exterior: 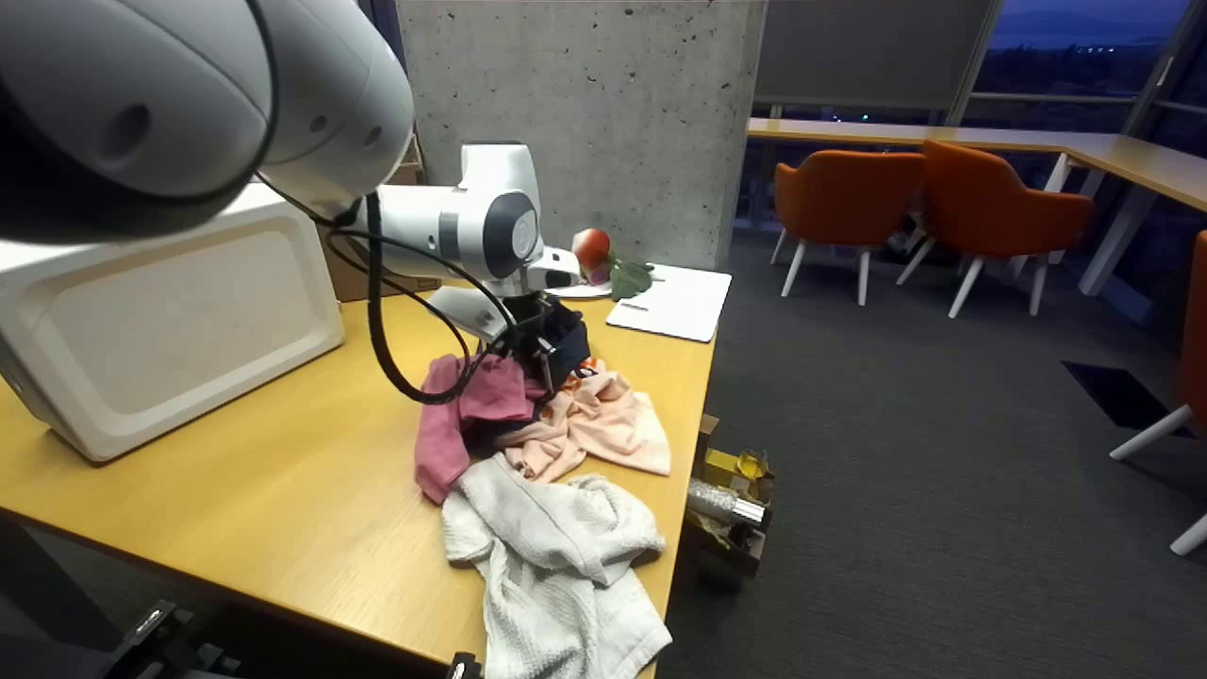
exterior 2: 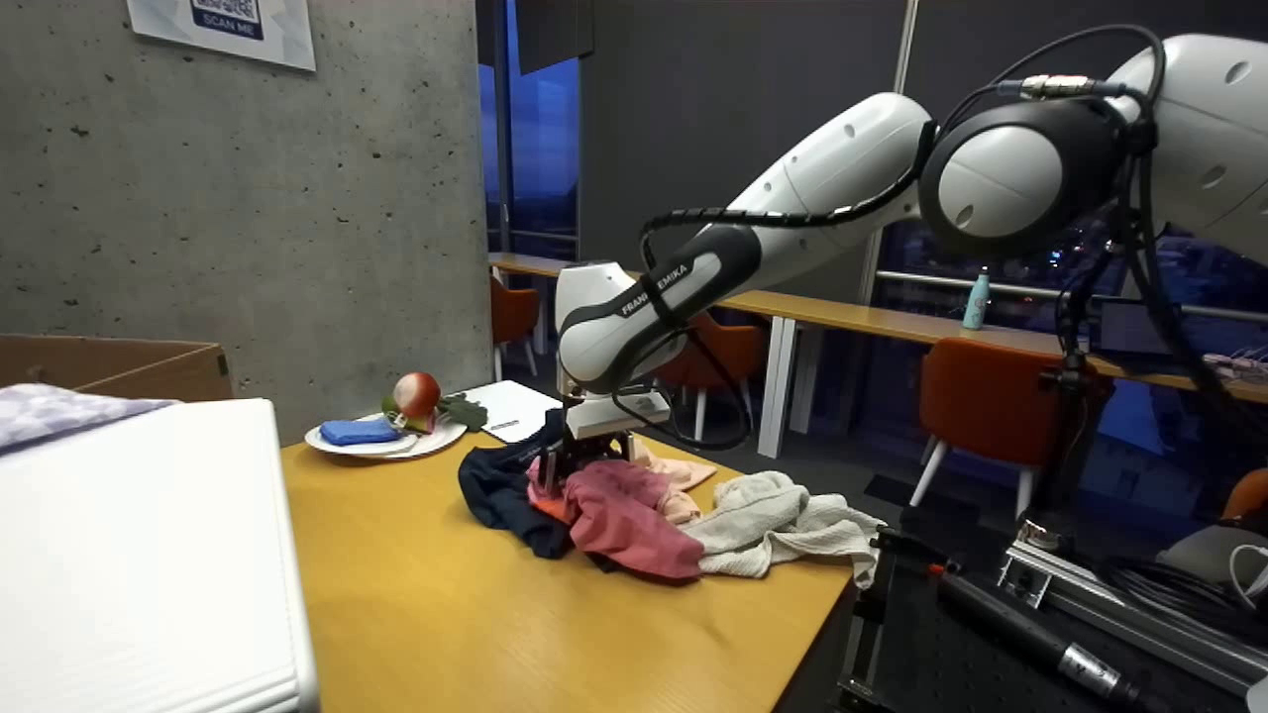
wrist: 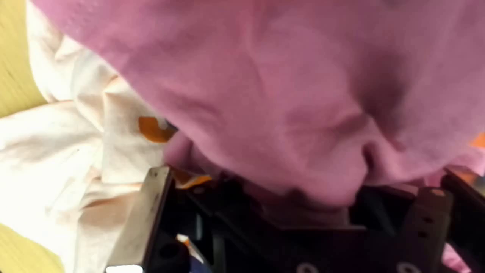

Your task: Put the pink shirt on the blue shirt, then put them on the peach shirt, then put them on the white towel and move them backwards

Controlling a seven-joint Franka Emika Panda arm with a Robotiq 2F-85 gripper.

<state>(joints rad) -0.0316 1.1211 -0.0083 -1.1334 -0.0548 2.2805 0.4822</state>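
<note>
We'd guess approx. midway: the pink shirt (exterior 2: 634, 520) is bunched partly over the blue shirt (exterior 2: 500, 495) & against the peach shirt (exterior: 618, 429), tho we can't tell how much rests on it. Gripper (exterior 2: 588, 463) is down among them, jaws partly closed w/ pink gripped btwn. Left, prob.: all onto the white towel (exterior: 556, 547), then back.

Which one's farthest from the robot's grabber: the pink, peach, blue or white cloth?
The white towel. In both exterior views it lies farther out, while the pink shirt, peach shirt and blue shirt are all closer to the gripper.
</note>
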